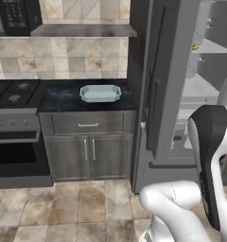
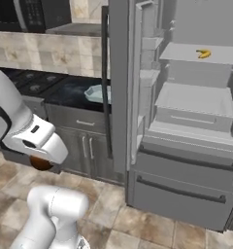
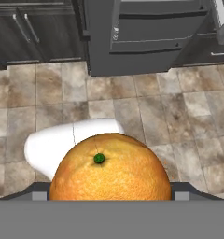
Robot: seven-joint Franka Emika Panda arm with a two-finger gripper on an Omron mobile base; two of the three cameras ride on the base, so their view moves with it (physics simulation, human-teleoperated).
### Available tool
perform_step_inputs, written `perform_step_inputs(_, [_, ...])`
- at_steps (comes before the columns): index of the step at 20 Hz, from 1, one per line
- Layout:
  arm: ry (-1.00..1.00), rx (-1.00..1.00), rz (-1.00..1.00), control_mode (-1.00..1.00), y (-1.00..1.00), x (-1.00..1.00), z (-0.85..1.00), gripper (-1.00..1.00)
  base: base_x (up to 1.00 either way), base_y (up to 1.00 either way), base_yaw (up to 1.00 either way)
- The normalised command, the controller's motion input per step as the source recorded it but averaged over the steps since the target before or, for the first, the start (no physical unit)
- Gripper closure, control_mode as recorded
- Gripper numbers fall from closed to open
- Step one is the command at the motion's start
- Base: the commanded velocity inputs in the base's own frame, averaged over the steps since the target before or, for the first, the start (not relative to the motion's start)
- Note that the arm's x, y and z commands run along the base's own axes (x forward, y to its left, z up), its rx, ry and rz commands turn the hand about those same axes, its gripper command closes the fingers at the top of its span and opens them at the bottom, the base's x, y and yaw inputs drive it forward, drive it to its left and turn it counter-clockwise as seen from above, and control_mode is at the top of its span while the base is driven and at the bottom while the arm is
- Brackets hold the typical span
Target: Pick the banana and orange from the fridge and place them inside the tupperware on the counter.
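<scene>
One orange (image 3: 110, 168) pinched in the gripper (image 3: 110, 198) over floor tiles, banana (image 2: 203, 54) on fridge (image 2: 196, 102) shelf (door open), tupperware (image 1: 100, 93) on counter (image 1: 63, 99)

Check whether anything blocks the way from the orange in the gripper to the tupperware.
Nothing visible does. The orange hangs low over the floor, and the tupperware lies empty higher up on the counter. The open fridge door stands just right of the tupperware, so the lift should probably keep clear of its edge.
</scene>
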Motion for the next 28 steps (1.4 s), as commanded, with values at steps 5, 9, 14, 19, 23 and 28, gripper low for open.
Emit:
perform_step_inputs(5, [0.0,0.0,0.0,1.0,0.0,0.0,0.0,1.0,0.37,0.93,0.03])
perform_step_inputs(9, [0.0,0.0,0.0,1.0,0.0,0.0,0.0,1.0,0.45,0.86,0.39])
perform_step_inputs(14, [0.0,0.0,0.0,1.0,0.0,0.0,0.0,1.0,0.71,0.54,0.09])
perform_step_inputs(19, [0.0,0.0,0.0,1.0,0.0,0.0,0.0,1.0,0.94,0.29,-0.14])
perform_step_inputs(23, [0.0,0.0,0.0,1.0,0.0,0.0,0.0,1.0,0.89,0.21,-0.32])
perform_step_inputs(28, [0.0,0.0,0.0,1.0,0.0,0.0,0.0,1.0,0.85,0.12,-0.4])
